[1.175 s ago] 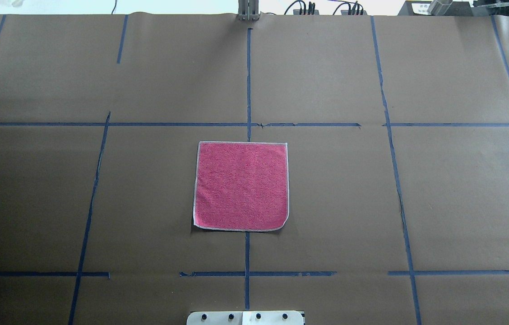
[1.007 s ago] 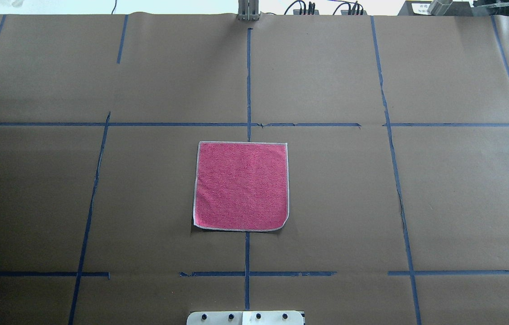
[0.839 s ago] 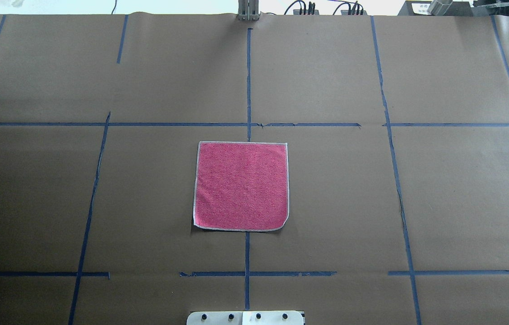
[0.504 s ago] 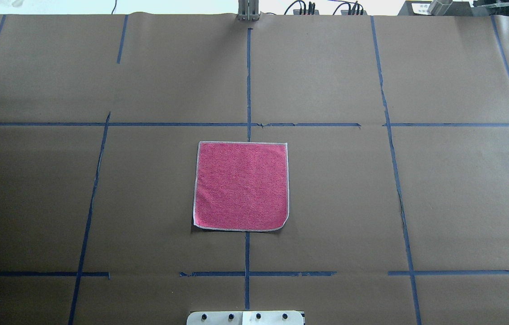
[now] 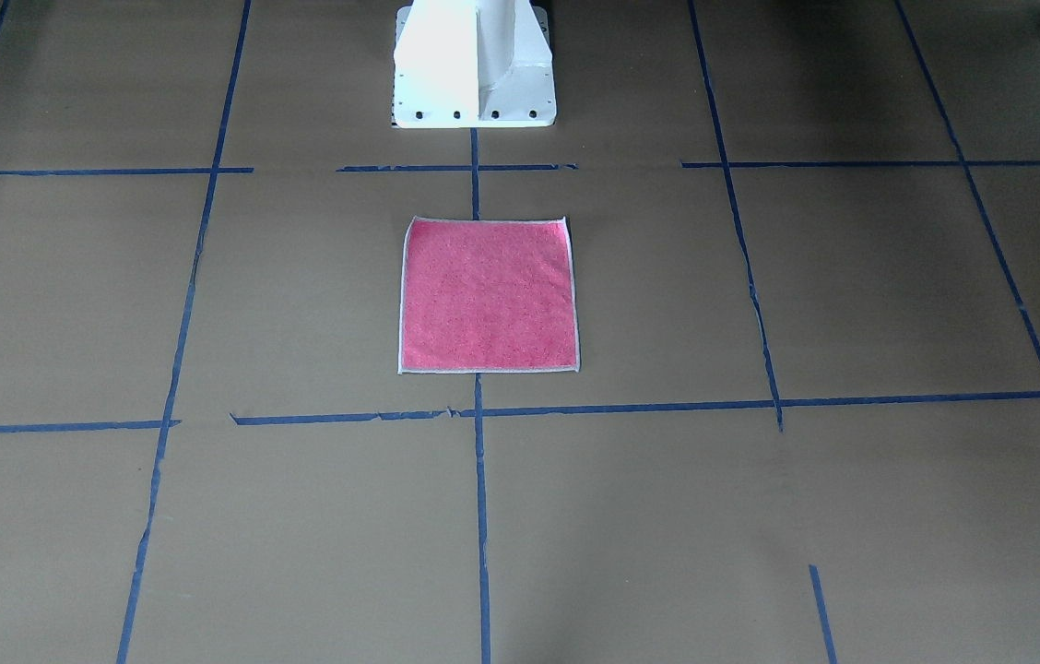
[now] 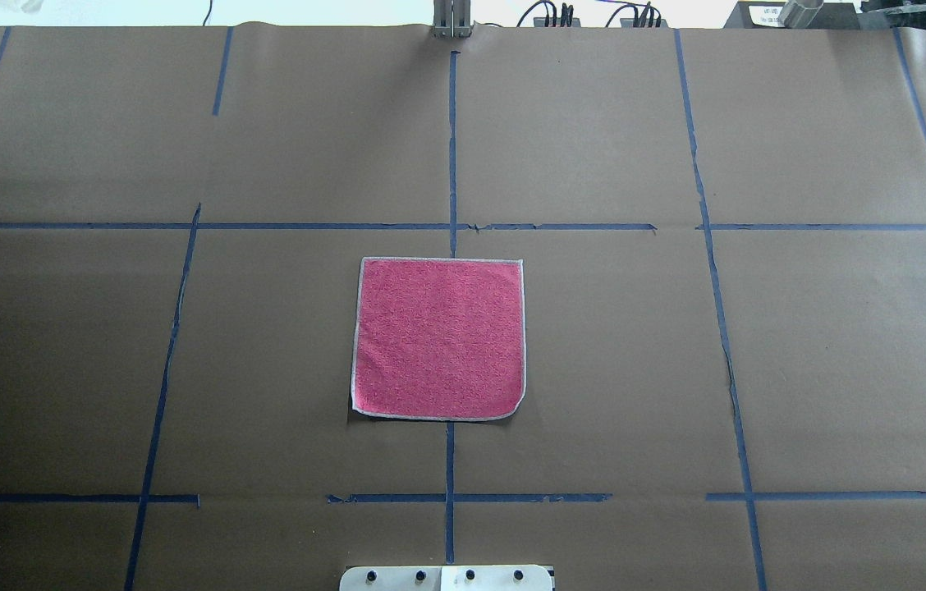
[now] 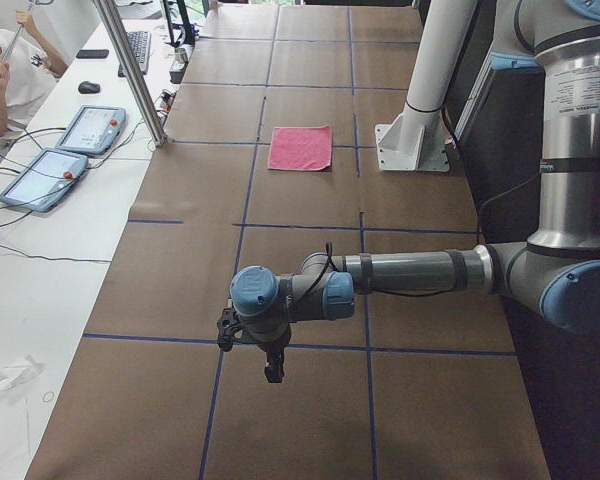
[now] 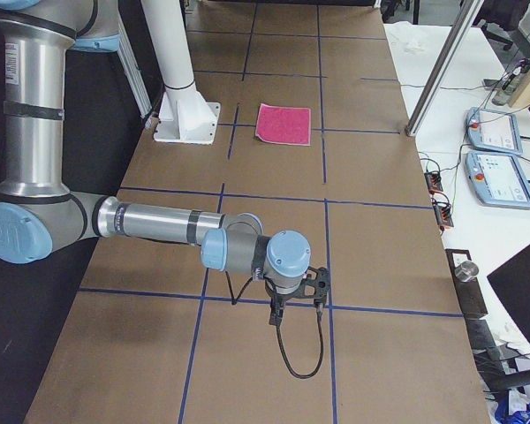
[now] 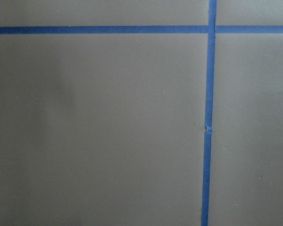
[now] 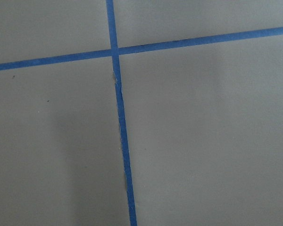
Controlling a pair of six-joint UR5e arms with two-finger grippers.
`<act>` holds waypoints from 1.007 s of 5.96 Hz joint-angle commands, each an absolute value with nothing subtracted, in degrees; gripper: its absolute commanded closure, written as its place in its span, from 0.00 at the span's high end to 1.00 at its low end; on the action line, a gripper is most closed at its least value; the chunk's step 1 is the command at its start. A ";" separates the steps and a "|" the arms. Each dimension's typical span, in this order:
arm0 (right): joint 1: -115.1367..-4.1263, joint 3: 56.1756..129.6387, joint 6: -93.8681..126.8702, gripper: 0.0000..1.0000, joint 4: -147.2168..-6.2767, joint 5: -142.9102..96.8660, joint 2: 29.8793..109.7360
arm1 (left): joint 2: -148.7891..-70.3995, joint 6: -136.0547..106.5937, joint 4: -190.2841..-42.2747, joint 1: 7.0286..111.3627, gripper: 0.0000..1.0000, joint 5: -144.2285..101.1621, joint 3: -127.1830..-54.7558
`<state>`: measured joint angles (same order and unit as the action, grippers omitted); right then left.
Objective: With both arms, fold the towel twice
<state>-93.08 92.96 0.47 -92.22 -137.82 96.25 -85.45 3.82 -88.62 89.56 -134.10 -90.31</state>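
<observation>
The towel lies flat, pink-red face up, midway between the brown, blue-taped table's ends. The left pincer and right pincer are wide open.

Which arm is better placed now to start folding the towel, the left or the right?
Neither clearly. The left gripper and the right gripper both hang far from the centred towel, on opposite sides.

towel: flat, pink side up | right arm: high over table, well apart
</observation>
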 commanded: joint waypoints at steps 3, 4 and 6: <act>-93.08 93.34 0.53 1.00 -92.20 -137.99 95.89 | -92.70 3.43 -88.51 83.18 1.00 -134.12 -94.11; -93.08 93.95 0.53 1.00 -92.20 -138.51 95.54 | -98.12 2.30 -87.72 78.45 1.00 -133.60 -94.13; -91.86 94.13 0.61 1.00 -92.20 -139.92 91.87 | -105.86 -16.61 -88.68 67.98 1.00 -134.11 -94.83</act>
